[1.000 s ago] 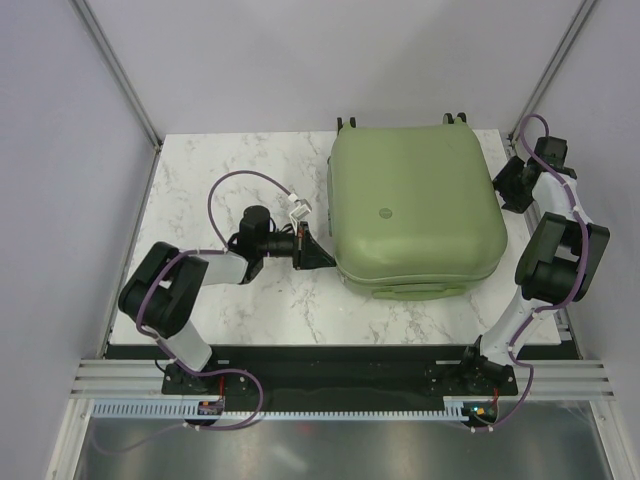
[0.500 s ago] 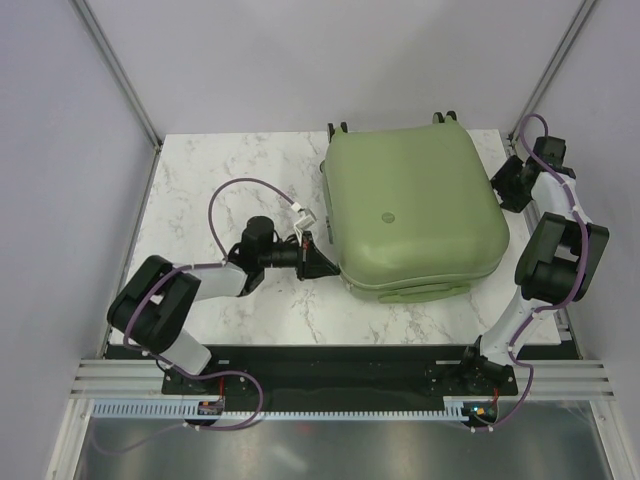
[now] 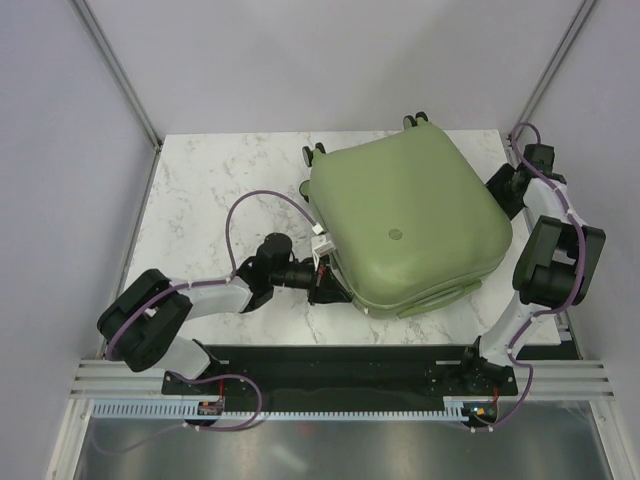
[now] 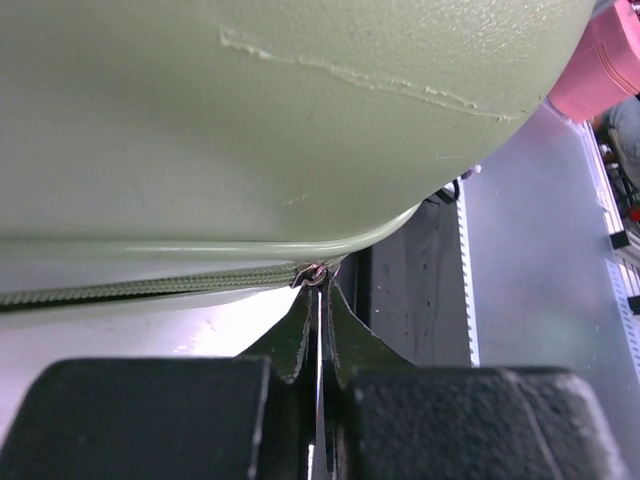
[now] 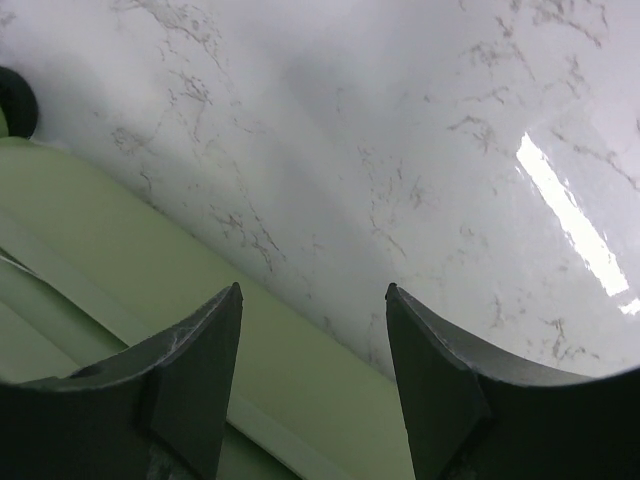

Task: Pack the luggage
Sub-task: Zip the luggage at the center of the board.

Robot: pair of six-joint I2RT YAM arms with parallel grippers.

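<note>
The luggage (image 3: 400, 205), a pale sage-green hard-shell case, lies closed and flat on the right half of the table, turned askew, with its wheels (image 3: 315, 152) at the far side. My left gripper (image 3: 333, 286) is at its near left corner, shut on the thin metal zip pull (image 4: 319, 335). The slider (image 4: 312, 274) sits on the green zip (image 4: 150, 285) under the shell (image 4: 250, 120). My right gripper (image 3: 503, 186) stands open beside the luggage's right edge (image 5: 120, 270), with nothing between its fingers (image 5: 200, 360).
The white marble table (image 3: 220, 190) extends to the left of the luggage. A black strip (image 3: 340, 360) runs along the near edge by the arm bases. Grey walls and slanted frame posts (image 3: 115, 70) close in the back and sides.
The left gripper closed on the zip pull and moved toward the near edge and to the right. The luggage swung counterclockwise with it. The right gripper stayed open in place.
</note>
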